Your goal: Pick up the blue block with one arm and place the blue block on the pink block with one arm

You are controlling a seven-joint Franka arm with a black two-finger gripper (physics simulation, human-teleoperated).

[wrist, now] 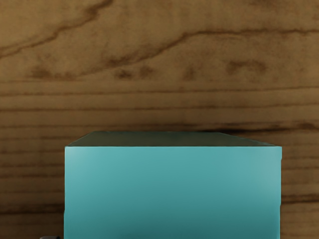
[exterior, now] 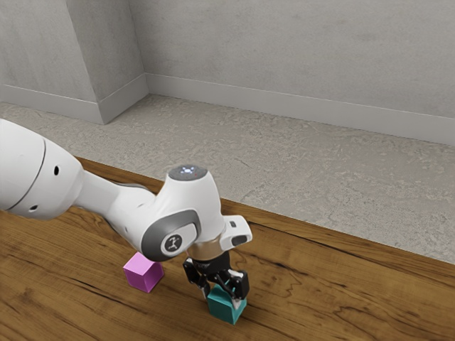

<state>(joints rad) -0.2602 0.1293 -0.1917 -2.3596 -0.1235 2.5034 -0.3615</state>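
**woodgrain_fan:** ok so where's the blue block (exterior: 227, 307) sitting right now?

**blockhead22:** flat on the wooden table (exterior: 71, 305), at the near side of the exterior view. Looks more teal than blue tbh. The gripper (exterior: 219, 285) is right down on top of it, pointing at the table, and the white arm (exterior: 106, 202) comes in from the exterior view's left.

**woodgrain_fan:** is it actually grabbing it?

**blockhead22:** honestly can't tell. The gripper is low over the block's top, but I can't make out whether it's clamped on or just sitting around it. In the wrist view the block (wrist: 172, 189) is right under the hand, showing one bright face and a thin darker one, with table grain (wrist: 149, 59) beyond it.

**woodgrain_fan:** and the pink block?

**blockhead22:** pink block (exterior: 143, 273) is on the table too, near the blue one, off toward the exterior view's left and a touch farther back. They're not touching, there's bare wood between them. Grey floor (exterior: 298, 163) past the table's far edge.
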